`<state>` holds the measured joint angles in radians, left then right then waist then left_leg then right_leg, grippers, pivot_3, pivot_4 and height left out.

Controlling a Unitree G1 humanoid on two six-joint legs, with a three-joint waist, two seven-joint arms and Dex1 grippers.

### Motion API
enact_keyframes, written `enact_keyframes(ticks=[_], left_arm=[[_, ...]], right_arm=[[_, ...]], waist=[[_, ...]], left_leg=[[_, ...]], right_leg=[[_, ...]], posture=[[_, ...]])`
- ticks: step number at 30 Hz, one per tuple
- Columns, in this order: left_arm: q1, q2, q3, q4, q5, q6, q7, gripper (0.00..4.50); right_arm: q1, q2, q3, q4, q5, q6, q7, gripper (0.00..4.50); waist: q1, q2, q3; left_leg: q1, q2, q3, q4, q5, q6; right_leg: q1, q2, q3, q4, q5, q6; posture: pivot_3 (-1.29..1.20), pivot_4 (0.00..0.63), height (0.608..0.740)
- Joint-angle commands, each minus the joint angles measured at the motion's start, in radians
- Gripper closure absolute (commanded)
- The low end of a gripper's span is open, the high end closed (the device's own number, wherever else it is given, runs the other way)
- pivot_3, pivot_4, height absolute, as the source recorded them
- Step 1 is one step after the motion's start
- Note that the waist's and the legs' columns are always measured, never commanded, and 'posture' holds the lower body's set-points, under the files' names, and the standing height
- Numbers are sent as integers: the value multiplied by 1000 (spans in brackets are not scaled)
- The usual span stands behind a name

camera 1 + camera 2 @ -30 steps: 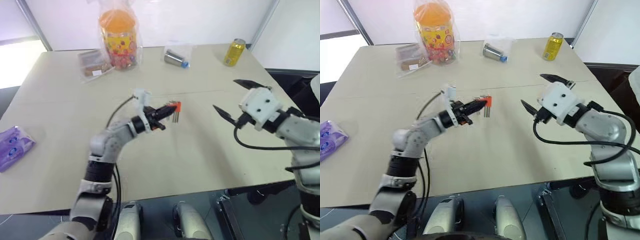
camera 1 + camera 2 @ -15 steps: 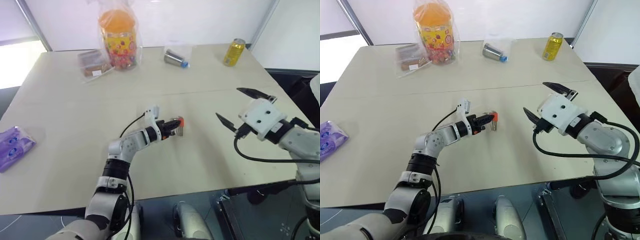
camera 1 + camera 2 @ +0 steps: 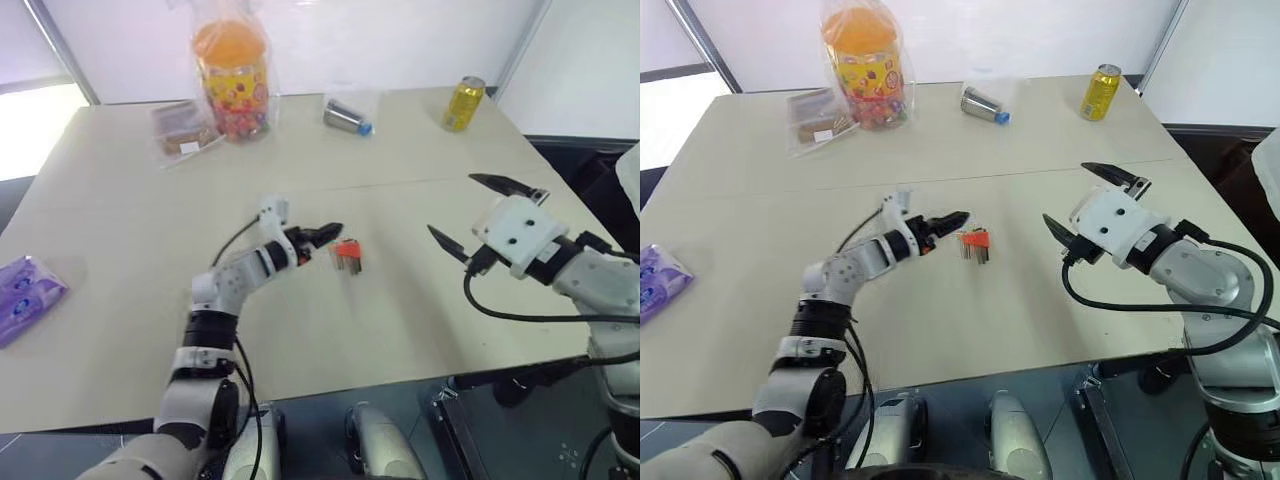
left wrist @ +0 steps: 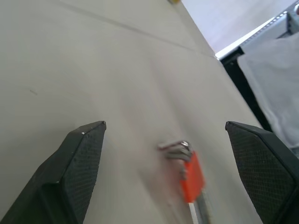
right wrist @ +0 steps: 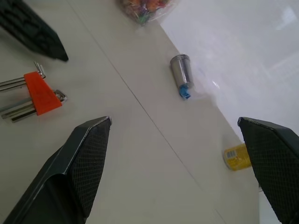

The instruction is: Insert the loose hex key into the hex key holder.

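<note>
One orange-red hex key holder [image 3: 346, 248] lies flat on the table [image 3: 400, 320], with a bunch of grey keys sticking out; I cannot tell the loose hex key from them. The left gripper [image 3: 322, 236] is just beside it, fingers apart and empty. The right gripper [image 3: 485, 212] is well off, fingers wide apart. Farther back are one yellow can [image 3: 463, 104], one snack jar [image 3: 233, 75] and one small metal cup [image 3: 347, 118].
</note>
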<state>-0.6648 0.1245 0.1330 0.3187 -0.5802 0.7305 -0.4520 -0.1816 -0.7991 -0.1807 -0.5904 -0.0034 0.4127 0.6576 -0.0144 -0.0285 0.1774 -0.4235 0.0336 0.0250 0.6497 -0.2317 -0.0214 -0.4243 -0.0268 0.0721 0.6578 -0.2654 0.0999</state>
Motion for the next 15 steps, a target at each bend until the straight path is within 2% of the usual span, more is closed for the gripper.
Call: enact_keyframes(ticks=[1,6,11,15], left_arm=[[-32,80,-64,-127,42,-59,-117,79],[-23,256,-141,-256,83,-103,-305,79],[20,471,-167,-424,15,-18,-530,79],[57,588,-152,-509,-41,37,-636,79]], right_arm=[[-6,-41,-3,4,46,3,67,0],[18,-125,-24,29,149,74,210,0],[-5,-230,-46,70,239,106,340,0],[-35,-286,-46,93,292,122,402,0]], waist=[[4,0,0],[3,0,0],[-5,0,0],[-3,1,0]], left_leg=[[-1,0,0,0,0,0],[-2,0,1,0,0,0],[-1,1,1,-1,0,0],[-1,1,1,-1,0,0]], right_leg=[[0,-1,0,-1,0,0],[1,-2,-1,-4,0,0],[0,-1,-1,-4,0,0],[0,-1,-1,-4,-1,-2]], posture=[[0,150,740],[0,150,740],[0,150,740],[0,150,740]])
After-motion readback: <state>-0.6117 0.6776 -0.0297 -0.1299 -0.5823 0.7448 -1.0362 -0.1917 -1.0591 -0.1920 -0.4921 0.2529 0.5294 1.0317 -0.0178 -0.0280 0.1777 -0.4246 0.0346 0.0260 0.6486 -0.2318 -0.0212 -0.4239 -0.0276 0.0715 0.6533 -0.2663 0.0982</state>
